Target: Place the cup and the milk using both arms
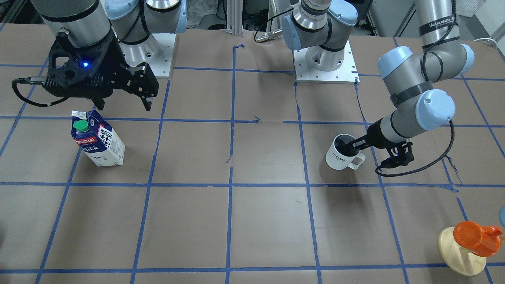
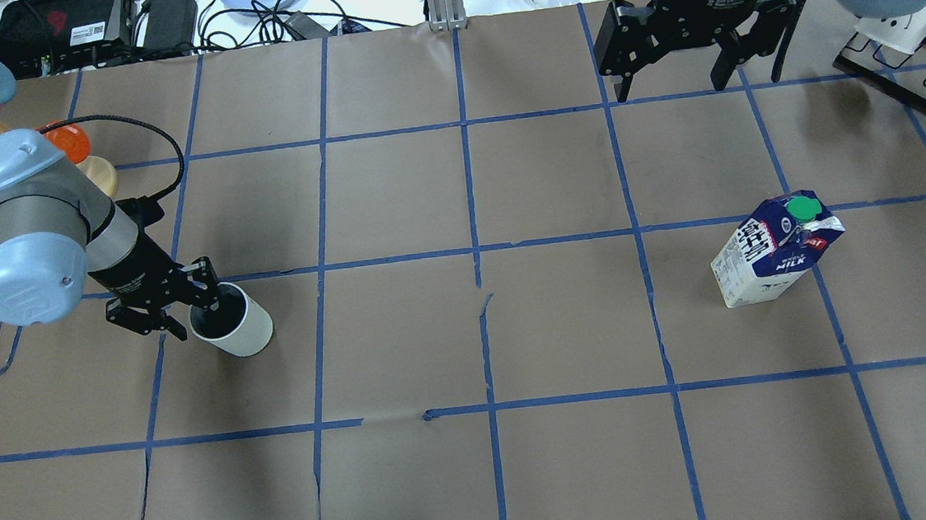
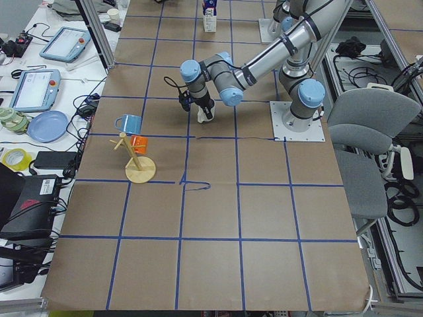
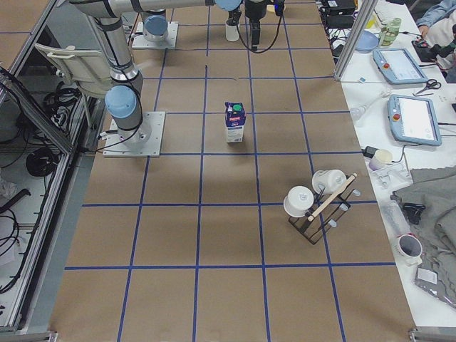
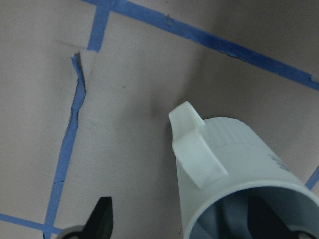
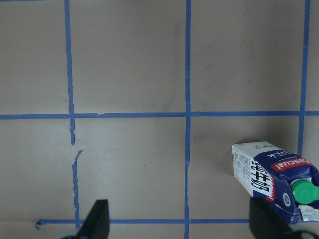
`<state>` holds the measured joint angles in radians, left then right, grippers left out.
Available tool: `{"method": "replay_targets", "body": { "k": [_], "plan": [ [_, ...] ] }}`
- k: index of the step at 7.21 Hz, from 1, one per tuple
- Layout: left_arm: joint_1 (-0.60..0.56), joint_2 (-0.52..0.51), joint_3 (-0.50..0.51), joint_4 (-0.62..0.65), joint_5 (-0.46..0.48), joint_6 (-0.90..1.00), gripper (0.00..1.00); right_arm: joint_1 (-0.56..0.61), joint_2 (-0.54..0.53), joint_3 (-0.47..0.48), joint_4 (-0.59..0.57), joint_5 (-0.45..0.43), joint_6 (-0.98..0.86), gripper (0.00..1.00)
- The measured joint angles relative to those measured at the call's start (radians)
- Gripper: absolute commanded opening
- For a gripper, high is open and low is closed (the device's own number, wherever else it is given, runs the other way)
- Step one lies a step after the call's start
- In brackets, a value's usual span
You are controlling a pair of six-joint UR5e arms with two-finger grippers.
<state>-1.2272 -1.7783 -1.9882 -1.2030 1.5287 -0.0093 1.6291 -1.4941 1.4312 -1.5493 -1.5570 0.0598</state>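
While left claw (image 2: 194, 312) straddles cup (image 2: 241, 327) wall, spread, gripping nothing, right claw (image 2: 672, 88) hangs raised, wide open, empty, near milk (image 2: 765, 261).

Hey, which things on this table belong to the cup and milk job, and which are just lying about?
Job: cup, milk, left gripper, right gripper.
Lying about: orange object on wooden stand, blue mug, rack with white cups.

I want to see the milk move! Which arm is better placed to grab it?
The right arm. Its open tool hangs on the milk's side, with nothing in it. The left tool is far off on the other side, straddling the cup's wall.
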Motion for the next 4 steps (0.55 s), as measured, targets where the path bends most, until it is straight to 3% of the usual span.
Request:
{"method": "replay_targets", "body": {
  "k": [4],
  "plan": [
    [-0.031, 0.018, 0.072, -0.005, -0.013, -0.12, 0.0, 0.001, 0.0, 0.0, -0.006, 0.0, 0.0, 1.0]
  ]
}}
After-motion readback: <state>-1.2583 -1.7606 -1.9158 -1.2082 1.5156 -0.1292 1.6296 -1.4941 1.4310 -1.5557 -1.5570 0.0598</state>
